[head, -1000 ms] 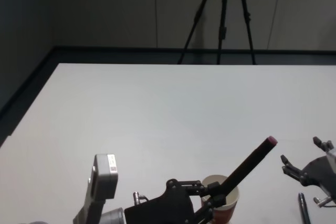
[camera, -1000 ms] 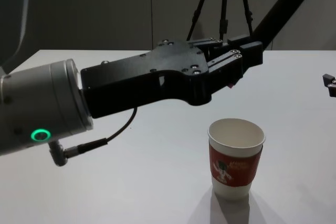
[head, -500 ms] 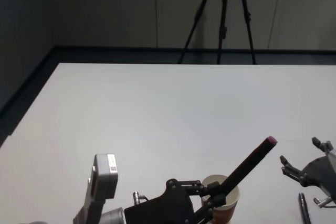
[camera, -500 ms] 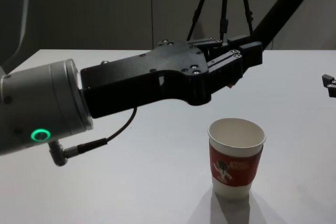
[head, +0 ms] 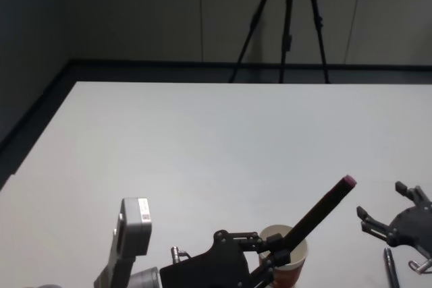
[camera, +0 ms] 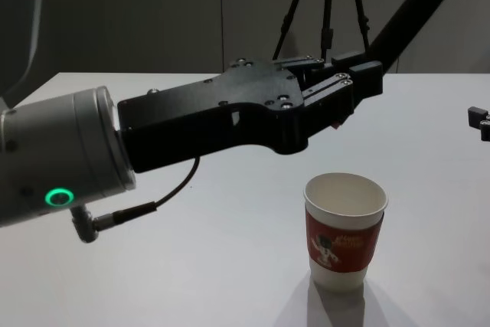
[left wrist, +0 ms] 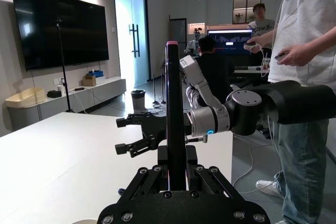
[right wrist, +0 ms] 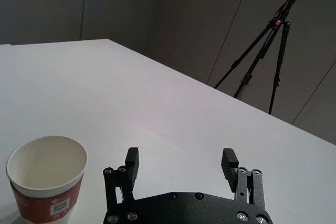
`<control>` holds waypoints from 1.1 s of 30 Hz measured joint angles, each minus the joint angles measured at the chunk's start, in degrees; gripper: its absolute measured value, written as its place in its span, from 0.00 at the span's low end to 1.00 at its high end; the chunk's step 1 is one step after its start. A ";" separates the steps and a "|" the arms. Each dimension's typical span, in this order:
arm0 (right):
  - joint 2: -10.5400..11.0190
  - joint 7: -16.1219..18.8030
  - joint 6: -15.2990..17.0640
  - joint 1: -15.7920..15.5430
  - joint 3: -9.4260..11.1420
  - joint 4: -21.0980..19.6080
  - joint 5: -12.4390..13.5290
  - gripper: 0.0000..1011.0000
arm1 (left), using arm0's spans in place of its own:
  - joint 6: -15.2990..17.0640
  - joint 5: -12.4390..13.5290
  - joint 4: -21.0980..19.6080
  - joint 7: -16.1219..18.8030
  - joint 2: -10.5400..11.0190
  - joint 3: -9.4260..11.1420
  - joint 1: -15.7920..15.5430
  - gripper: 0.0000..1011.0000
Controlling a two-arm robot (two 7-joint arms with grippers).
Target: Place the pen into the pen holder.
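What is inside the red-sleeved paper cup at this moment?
Only the white inner wall shows inside the pen holder. Its bottom is hidden behind the near rim. The pen is not in it: the left gripper holds it higher up.

The white lettering on the pen holder (camera: 345, 244) is unreadable.
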 joint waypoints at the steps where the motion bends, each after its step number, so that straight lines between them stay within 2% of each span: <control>1: 0.15 0.71 -0.03 -0.20 0.19 -0.14 0.43 0.99 | 0.00 0.00 0.00 0.00 0.00 0.00 0.00 0.18; 4: 0.78 3.57 -0.23 -1.10 0.96 -0.79 2.14 0.99 | 0.00 0.00 0.00 0.00 0.00 0.00 0.00 0.18; 19: 2.34 12.39 0.48 -3.66 3.69 -3.69 8.08 0.99 | 0.00 0.00 -0.01 0.00 0.00 0.00 -0.01 0.18; 21: 2.76 14.68 0.69 -4.29 4.31 -4.34 9.61 0.99 | 0.00 0.00 0.00 0.00 0.00 0.00 -0.01 0.18; 33: 3.92 23.06 1.35 -6.17 6.36 -6.17 14.78 0.99 | 0.00 0.00 0.00 0.00 0.00 0.00 -0.01 0.18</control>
